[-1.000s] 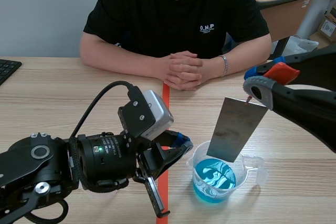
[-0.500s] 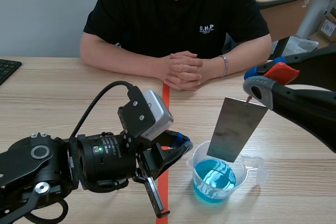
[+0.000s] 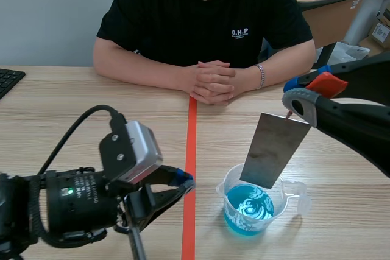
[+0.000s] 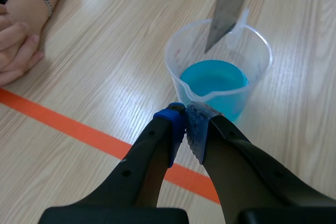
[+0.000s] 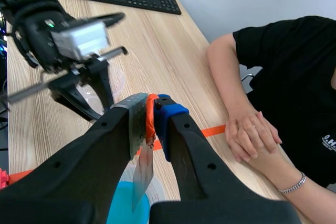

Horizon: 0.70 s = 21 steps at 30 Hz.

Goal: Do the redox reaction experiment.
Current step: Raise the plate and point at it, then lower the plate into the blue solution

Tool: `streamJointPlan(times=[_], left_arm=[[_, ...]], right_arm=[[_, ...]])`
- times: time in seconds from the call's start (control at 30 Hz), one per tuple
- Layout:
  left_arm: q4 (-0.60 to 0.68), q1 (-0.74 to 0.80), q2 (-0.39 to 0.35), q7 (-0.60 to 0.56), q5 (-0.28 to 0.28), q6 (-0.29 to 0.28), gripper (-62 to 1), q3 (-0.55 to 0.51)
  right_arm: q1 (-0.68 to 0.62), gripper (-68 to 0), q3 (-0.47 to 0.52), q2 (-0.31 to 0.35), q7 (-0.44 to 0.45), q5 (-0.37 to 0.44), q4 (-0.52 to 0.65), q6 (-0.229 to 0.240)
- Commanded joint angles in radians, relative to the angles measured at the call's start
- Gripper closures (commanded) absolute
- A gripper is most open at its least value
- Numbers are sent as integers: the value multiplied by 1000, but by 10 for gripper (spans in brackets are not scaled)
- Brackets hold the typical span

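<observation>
On a wooden table, the right gripper pinches a red piece holding the top of a metal plate. The plate hangs tilted, its lower end inside the beaker rim above blue liquid. The left gripper moves closed and empty beside the beaker.

**Beaker between two arms**

The beaker stands on the table, just right of a tape line. A plate hangs tilted over it, lower end at its mouth, top held by a red piece in the right gripper. The left gripper is left of the beaker, over the tape. A person's hands rest behind.
</observation>
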Motion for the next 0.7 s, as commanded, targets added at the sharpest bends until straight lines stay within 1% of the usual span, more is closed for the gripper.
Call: streamJointPlan(times=[0.0, 0.17, 0.23, 0.3, 0.4, 0.5, 0.63, 0.67], left_arm=[[55, 56, -30, -23, -7, 8, -49, -47], [144, 245, -116, -25, -6, 67, -49, -183], [161, 338, -138, -26, -6, 100, -49, -248], [163, 430, -145, -33, -6, 135, -49, -314], [163, 576, -143, -53, 10, 201, -49, -418], [163, 719, -131, -84, 13, 262, -49, -516], [163, 875, -64, -87, 13, 311, -49, -643], [163, 908, -41, -90, 13, 312, -49, -671]], right_arm=[[1, -17, 8, 13, 14, 18, 16, -3], [1, -17, 8, 13, 10, 17, 16, -3], [1, -17, 8, 13, 5, 17, 16, -3], [1, -17, 8, 13, -1, 16, 16, -3], [1, -17, 7, 13, 0, 14, 5, -3], [2, -17, 5, 13, 5, 14, -11, -3], [7, -17, 5, 13, 25, 11, -35, -3], [7, -17, 5, 13, 34, 10, -42, -3]])
